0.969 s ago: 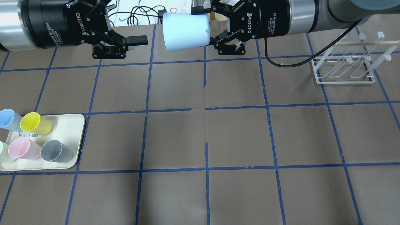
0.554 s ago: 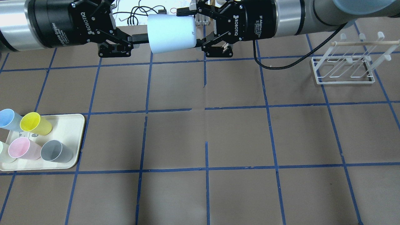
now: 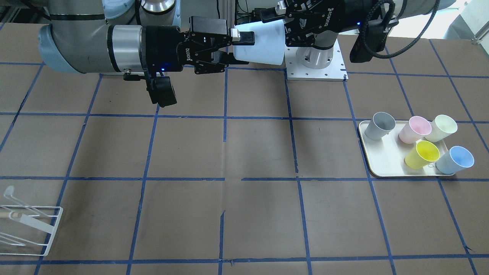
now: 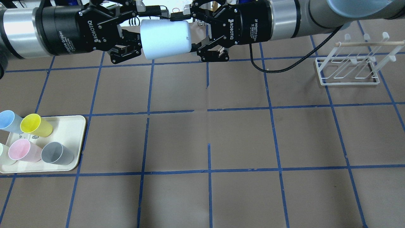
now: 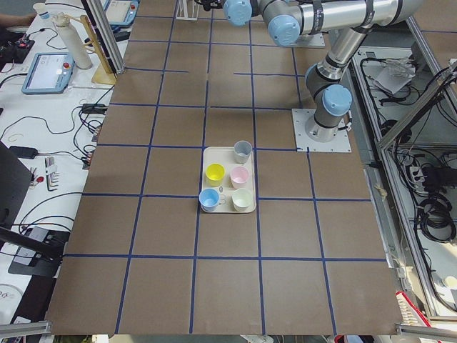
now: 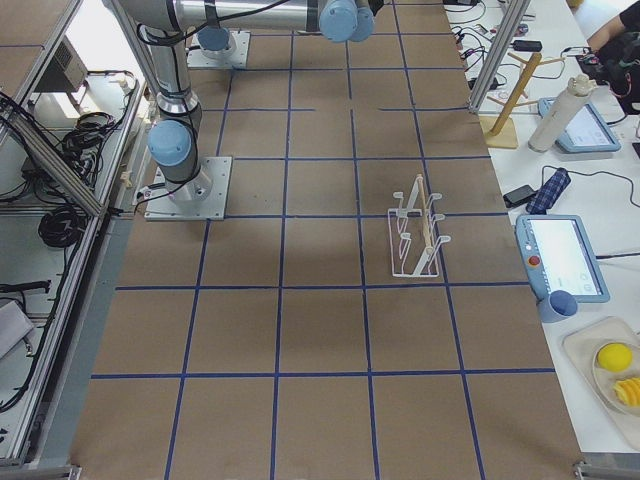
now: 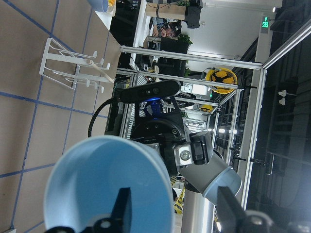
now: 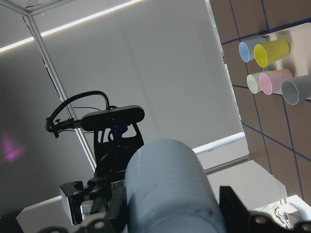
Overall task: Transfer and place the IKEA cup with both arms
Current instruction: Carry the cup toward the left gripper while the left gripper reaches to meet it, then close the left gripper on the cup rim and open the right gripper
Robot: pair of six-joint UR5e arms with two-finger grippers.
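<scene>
The IKEA cup point(image 4: 164, 39) is hanging in the air over the 12 o'clock edge of the bench point(image 4: 240, 136) in the overhead view, clear of the surface, between the two arms. It is lying on its side, with its long axis running 9 to 3 o'clock, wide mouth facing 9, narrow base facing 3, barely tilted. The right gripper point(image 4: 188, 33), extending in from 3 o'clock, is clamping the base end, fingers pressing on opposite sides of the wall. The left gripper point(image 4: 148, 25), extending in from 9 o'clock, is about half open and closing at the mouth. Its wrist view is showing one finger inside the cup and the other outside, with the wall between them and neither touching it, as far as I can tell. Handling, by my reckoning: light, smooth thin plastic, stiff at the base, giving at the rim, not breakable, and the taper is inviting a slip toward the narrow end. The best hold for the left side looks like a gentle pinch on the rim wall. The twin pale blue cup point(image 4: 8, 119) is sitting at the tray point(image 4: 72, 129) at 8 o'clock, and the wire rack point(image 4: 364, 43) is standing at 2 o'clock.
</scene>
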